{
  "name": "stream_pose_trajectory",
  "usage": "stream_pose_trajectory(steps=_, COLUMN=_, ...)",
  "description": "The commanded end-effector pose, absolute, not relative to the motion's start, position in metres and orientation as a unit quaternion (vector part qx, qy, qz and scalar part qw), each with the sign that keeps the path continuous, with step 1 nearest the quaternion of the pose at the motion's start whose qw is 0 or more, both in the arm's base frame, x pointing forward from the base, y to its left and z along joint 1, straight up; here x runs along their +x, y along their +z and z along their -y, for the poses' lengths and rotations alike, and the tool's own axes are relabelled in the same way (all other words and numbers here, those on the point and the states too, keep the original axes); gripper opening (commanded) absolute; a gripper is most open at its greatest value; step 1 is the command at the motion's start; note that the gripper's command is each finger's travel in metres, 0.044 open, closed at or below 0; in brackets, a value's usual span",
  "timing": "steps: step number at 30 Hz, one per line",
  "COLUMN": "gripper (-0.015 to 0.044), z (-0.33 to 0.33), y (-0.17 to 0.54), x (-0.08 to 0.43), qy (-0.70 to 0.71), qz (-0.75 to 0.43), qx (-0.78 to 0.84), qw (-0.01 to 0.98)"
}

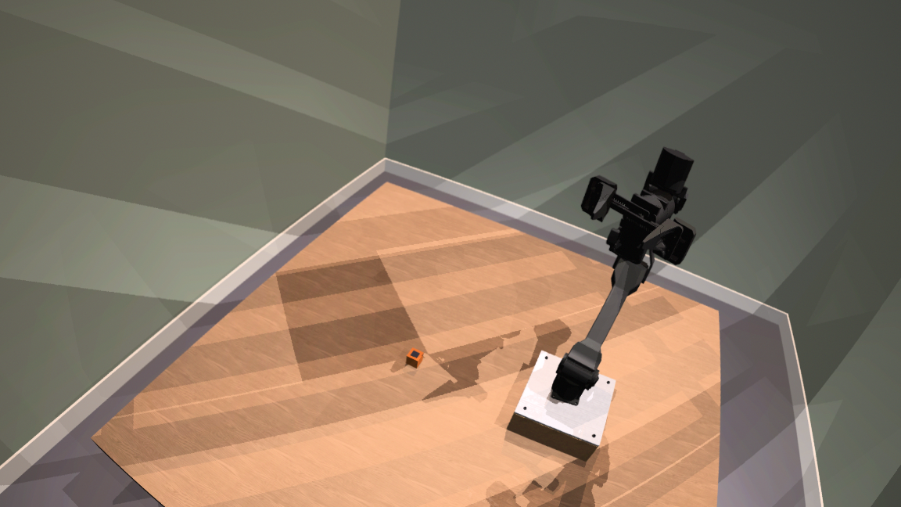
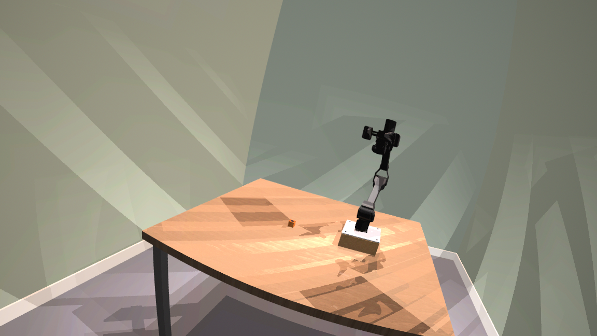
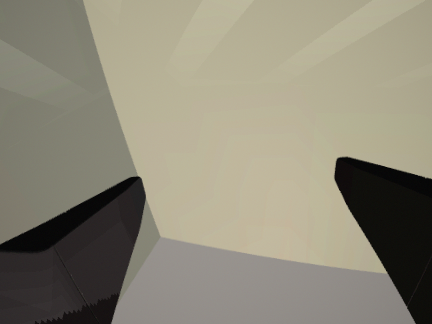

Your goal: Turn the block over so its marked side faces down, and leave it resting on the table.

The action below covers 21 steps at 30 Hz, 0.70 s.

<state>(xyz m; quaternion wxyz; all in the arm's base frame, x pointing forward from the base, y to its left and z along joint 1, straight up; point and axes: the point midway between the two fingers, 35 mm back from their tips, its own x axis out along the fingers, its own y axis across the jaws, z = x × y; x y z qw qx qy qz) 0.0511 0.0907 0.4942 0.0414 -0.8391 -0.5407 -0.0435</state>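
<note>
The block [image 1: 414, 357] sat on the table [image 1: 353, 415], a small orange cube with a dark square on its upper face, left of the robot's white base plate [image 1: 565, 403] and well apart from it. If that dark square was the mark, it faced up, so nothing of the turn appeared done: the approach, the grasp, the flip and the set-down all seemed left. The arm [image 1: 614, 302] stood nearly upright over the far right edge of the table, the gripper [image 1: 636, 214] raised high, far from the block. Its fingers were spread wide, with only wall and floor showing between them. No brand, label or writing could be read anywhere.
</note>
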Motion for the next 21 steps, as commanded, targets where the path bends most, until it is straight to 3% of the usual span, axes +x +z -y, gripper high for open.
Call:
stream_pose_trajectory(steps=1, gripper=0.0426, z=-0.092, y=0.494, x=0.052, qy=-0.044, qz=0.54, qx=-0.84, qw=0.037)
stream_pose_trajectory(steps=5, gripper=0.044, z=-0.12, y=0.481, x=0.067, qy=-0.044, qz=0.512, qx=-0.856, qw=-0.06)
stream_pose_trajectory(steps=10, gripper=0.044, z=-0.174, y=0.438, x=0.119, qy=-0.019, qz=0.451, qx=-0.844, qw=-0.291)
stream_pose_trajectory(steps=16, gripper=0.044, z=-0.201, y=0.38, x=0.195, qy=0.017, qz=0.41, qx=-0.73, qw=-0.546)
stream_pose_trajectory(steps=21, gripper=0.044, z=-0.199, y=0.339, x=0.241, qy=0.05, qz=0.411, qx=-0.626, qw=-0.66)
